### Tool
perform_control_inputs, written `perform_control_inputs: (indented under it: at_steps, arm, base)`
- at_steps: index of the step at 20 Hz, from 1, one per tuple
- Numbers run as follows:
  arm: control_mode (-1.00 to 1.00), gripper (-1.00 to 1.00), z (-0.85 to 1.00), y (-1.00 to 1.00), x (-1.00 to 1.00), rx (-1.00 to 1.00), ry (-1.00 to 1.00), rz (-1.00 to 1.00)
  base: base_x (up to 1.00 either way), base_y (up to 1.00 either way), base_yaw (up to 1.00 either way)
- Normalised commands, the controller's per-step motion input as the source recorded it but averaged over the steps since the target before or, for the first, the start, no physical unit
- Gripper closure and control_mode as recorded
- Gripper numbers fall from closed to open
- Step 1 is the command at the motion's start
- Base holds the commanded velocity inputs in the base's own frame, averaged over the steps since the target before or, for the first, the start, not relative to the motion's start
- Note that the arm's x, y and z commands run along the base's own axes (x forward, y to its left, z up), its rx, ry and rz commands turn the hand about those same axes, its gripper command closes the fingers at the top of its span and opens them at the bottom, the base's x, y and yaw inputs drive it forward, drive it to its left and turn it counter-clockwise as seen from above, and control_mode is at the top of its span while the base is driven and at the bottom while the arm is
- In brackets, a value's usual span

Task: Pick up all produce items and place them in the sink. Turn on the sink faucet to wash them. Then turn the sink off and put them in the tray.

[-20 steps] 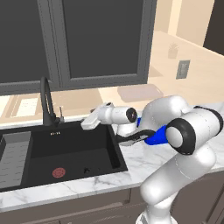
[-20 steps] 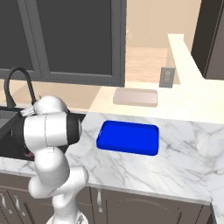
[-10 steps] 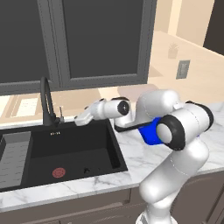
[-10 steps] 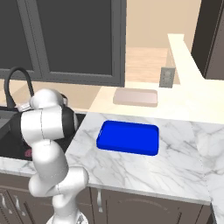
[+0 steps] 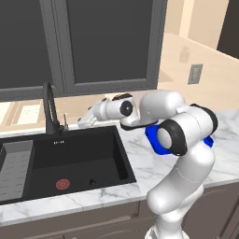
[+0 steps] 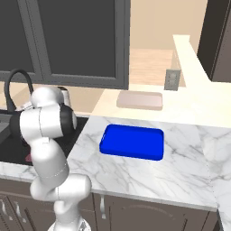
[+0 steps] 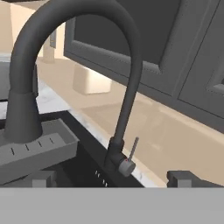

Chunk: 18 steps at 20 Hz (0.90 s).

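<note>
A: What's nearest?
B: The black sink (image 5: 70, 158), set in the marble counter (image 6: 149, 176), with its red drain (image 5: 63, 184) near the front. A grey rack (image 5: 14, 163) sits at its left.
A: And the tray?
B: The blue tray (image 6: 132, 141) lies on the counter right of the sink.
A: The gripper?
B: The gripper (image 5: 83, 122) hovers over the sink's far edge, jaws spread wide, holding nothing, just right of the sink faucet (image 7: 118, 109) and its lever (image 7: 132, 151).

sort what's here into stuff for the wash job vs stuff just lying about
For the job:
sink
faucet
blue tray
gripper, open, near the faucet

Lying about:
grey drying rack
wall outlet
</note>
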Motion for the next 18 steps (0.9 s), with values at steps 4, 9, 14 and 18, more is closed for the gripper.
perform_control_inputs:
  at_steps: [4, 9, 14, 18]
  arm:
    - [-1.00, -1.00, -0.49, 0.00, 0.01, -0.02, -0.17, 0.00]
    - [-1.00, -1.00, -0.53, 0.00, 0.00, -0.02, -0.13, 0.00]
    - [-1.00, -1.00, -0.52, 0.00, 0.00, -0.03, -0.02, 0.02]
    - [-1.00, -1.00, -0.50, 0.00, 0.00, -0.02, 0.00, 0.02]
  base:
    - [0.00, 0.00, 0.00]
    - [0.00, 0.00, 0.00]
    - [0.00, 0.00, 0.00]
    - [0.00, 0.00, 0.00]
